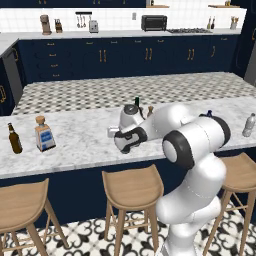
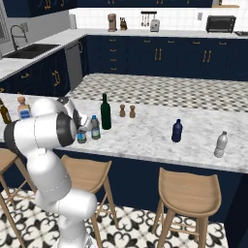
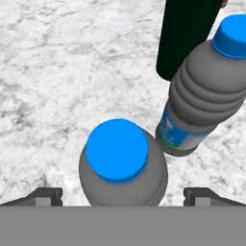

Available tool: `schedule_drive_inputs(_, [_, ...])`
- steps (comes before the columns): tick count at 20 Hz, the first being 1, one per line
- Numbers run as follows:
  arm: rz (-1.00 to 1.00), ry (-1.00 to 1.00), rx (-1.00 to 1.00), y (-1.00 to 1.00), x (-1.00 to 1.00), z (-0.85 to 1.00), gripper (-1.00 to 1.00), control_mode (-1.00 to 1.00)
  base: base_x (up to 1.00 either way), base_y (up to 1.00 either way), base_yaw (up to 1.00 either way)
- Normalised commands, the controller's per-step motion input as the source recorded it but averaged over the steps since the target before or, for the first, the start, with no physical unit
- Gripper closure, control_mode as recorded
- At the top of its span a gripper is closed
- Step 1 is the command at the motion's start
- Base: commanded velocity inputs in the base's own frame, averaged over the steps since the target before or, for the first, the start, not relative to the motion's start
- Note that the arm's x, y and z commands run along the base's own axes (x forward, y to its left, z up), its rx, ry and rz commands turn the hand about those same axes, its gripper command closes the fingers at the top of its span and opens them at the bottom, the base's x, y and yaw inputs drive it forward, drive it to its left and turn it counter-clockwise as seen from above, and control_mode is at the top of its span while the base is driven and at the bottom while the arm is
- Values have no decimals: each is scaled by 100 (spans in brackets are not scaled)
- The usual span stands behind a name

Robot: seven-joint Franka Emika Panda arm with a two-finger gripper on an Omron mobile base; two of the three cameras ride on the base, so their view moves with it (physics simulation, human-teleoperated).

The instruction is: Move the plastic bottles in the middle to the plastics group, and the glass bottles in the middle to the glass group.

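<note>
The pincer (image 3: 123, 194) stands fully open and grips nothing; in the hand view its two dark tips sit at the bottom left and bottom right of the frame, with the blue cap of the nearer water bottle (image 3: 120, 153) between them and slightly above. The second water bottle (image 3: 204, 91) stands just beside the first, toward the upper right, and the dark green wine bottle (image 3: 187, 33) rises behind it at the top of the frame.

In the right base view both small bottles and the green bottle stand together at centre left on the marble tabletop (image 2: 145, 131), partly behind the arm. The plastics group, a dark-blue bottle (image 2: 177, 131) and a pale clear bottle (image 2: 221, 144), stands well apart toward the right. The glass group, a brown beer bottle (image 1: 14, 138) and a square clear bottle (image 1: 44, 134), stands at the left of the left base view.

Judgement: the step in hand is the approach to the first plastic bottle; nothing appears sorted yet. The next move calls for a descent around the bottle's body, closure without knocking its close neighbour, then a carry to the plastics group.
</note>
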Motion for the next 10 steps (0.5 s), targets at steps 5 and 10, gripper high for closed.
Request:
schedule_drive_inputs(5, [0,0,-1,1,6,-13,-100,-100,0,0,0])
schedule_drive_inputs(10, [0,0,-1,0,5,-11,-100,-100,0,0,0])
